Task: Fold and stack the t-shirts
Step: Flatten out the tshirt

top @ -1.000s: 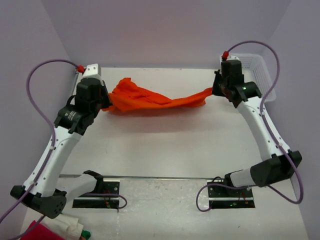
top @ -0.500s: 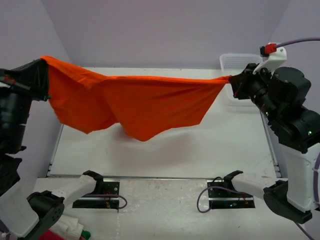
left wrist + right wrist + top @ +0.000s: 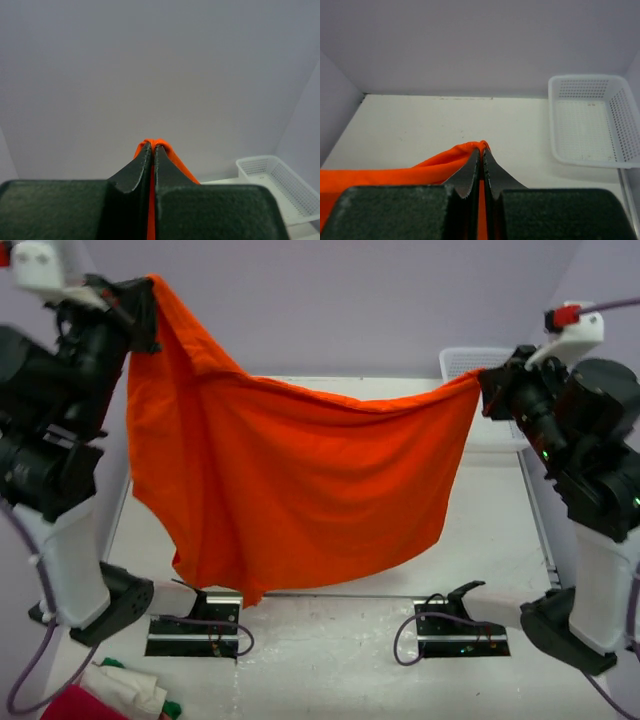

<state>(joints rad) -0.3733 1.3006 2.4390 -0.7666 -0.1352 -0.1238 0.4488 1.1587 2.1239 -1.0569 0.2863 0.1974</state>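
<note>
1. Two grippers hold one orange t-shirt (image 3: pixel 300 480) up in the air between them, spread like a curtain above the table (image 3: pixel 490 530).
2. The left gripper (image 3: pixel 143 300) is raised high at the upper left of the overhead view. Its jaws are pressed together on one corner of the t-shirt.
3. From the left wrist camera, the two dark fingers (image 3: pixel 132 175) meet with a thin strip of orange cloth pinched between them. A small fold pokes out past the tips.
4. The right gripper (image 3: pixel 487 390) sits lower, on the right, clamped on the opposite corner. Its wrist camera shows cloth trapped between the jaws and trailing off to the left.
5. Between the two, the top edge of the t-shirt slopes down from the left gripper, sags in the middle and rises slightly to the right gripper.
6. Below that edge the cloth hangs in loose folds, longest on the left side. Whether its lowest point touches the table cannot be told.
7. A white mesh basket (image 3: pixel 462 360) stands at the far right corner of the table, by the wall (image 3: pixel 340 300).
8. A red, white and green cloth pile (image 3: pixel 110 695) lies at the bottom left, near the left arm's base.
</note>
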